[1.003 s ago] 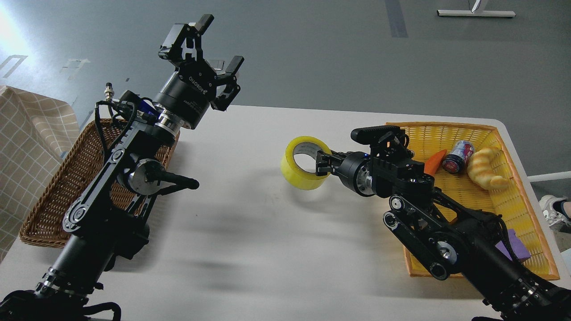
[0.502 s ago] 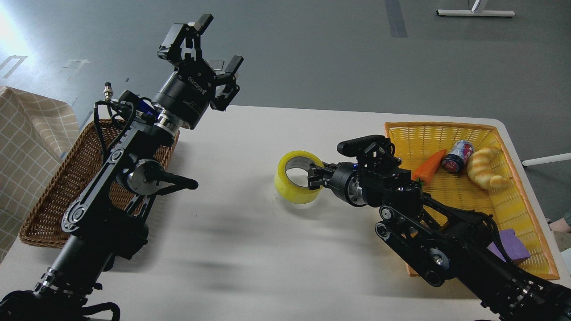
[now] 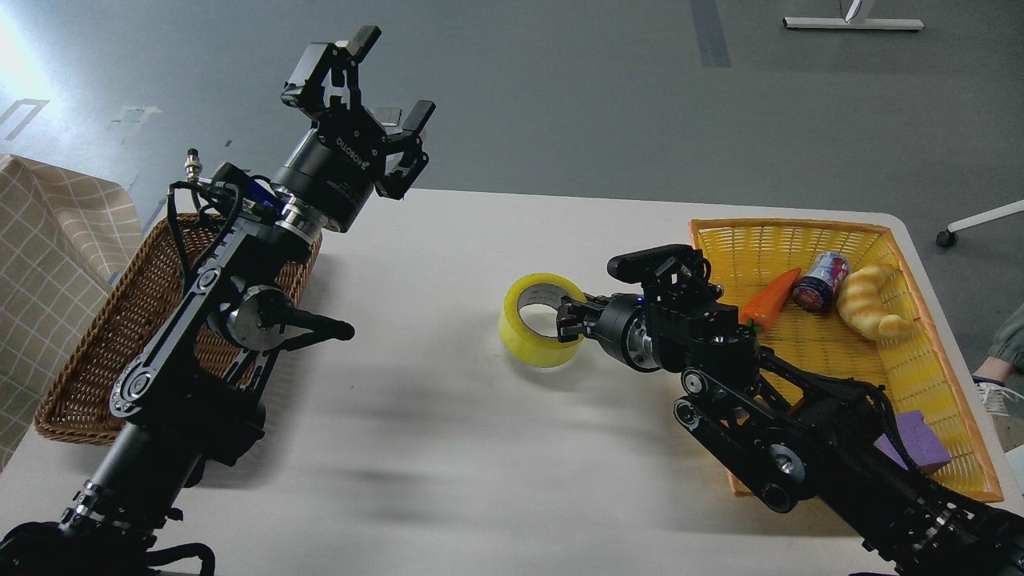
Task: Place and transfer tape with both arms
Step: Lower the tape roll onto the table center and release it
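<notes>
The tape (image 3: pixel 528 349), a yellow roll with a pale core, sits tilted on the white table (image 3: pixel 448 464) near its middle. My right gripper (image 3: pixel 570 320) reaches in from the right and is shut on the roll's right wall, one finger inside the ring. The roll's lower edge looks to be touching the table. My left gripper (image 3: pixel 396 72) is open and empty, raised high above the table's far left edge, well apart from the tape.
A brown wicker basket (image 3: pixel 88 360) stands at the left under my left arm. A yellow basket (image 3: pixel 800 232) at the right holds a carrot (image 3: pixel 770 298), a can (image 3: pixel 821 280), a bread roll (image 3: pixel 868 302) and a purple block (image 3: pixel 920 440). A checked cloth (image 3: pixel 48 240) lies far left.
My right gripper has lowered the tape from above the table down and slightly left to the surface, then shifted a little right. The left arm has barely moved.
</notes>
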Controlling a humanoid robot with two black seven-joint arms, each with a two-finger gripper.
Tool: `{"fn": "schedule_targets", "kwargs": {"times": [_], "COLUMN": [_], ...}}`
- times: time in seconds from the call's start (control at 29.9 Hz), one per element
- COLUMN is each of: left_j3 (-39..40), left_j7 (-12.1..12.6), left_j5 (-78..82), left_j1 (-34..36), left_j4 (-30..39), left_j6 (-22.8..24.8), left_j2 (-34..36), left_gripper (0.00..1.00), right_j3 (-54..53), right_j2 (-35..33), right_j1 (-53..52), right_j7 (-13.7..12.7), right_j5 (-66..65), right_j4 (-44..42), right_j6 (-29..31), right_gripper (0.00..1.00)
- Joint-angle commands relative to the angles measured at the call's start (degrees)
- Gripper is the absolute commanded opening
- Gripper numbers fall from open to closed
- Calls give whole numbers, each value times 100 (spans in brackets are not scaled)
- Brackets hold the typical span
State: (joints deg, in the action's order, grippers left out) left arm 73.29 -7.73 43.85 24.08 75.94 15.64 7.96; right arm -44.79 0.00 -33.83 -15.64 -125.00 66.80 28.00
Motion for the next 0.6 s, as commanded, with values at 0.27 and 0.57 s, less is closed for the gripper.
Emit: {"fn": "schedule_targets", "kwargs": {"times": [0.27, 0.57], "left_j3": [1, 1], "left_j7": [0, 0], "left_j5": [0, 0], "left_j1": [-79, -79], "left_j4": [8, -1], "left_j6": [36, 27], "left_j2": [-5, -5], "left_gripper": [98, 98], "right_j3": [-47, -91], "right_j2": [0, 0], "right_j1": [17, -27], "right_j7": [43, 43], "right_j5": [0, 0], "right_j4": [8, 0], "right_j6": [0, 0], "right_gripper": [70, 97]}}
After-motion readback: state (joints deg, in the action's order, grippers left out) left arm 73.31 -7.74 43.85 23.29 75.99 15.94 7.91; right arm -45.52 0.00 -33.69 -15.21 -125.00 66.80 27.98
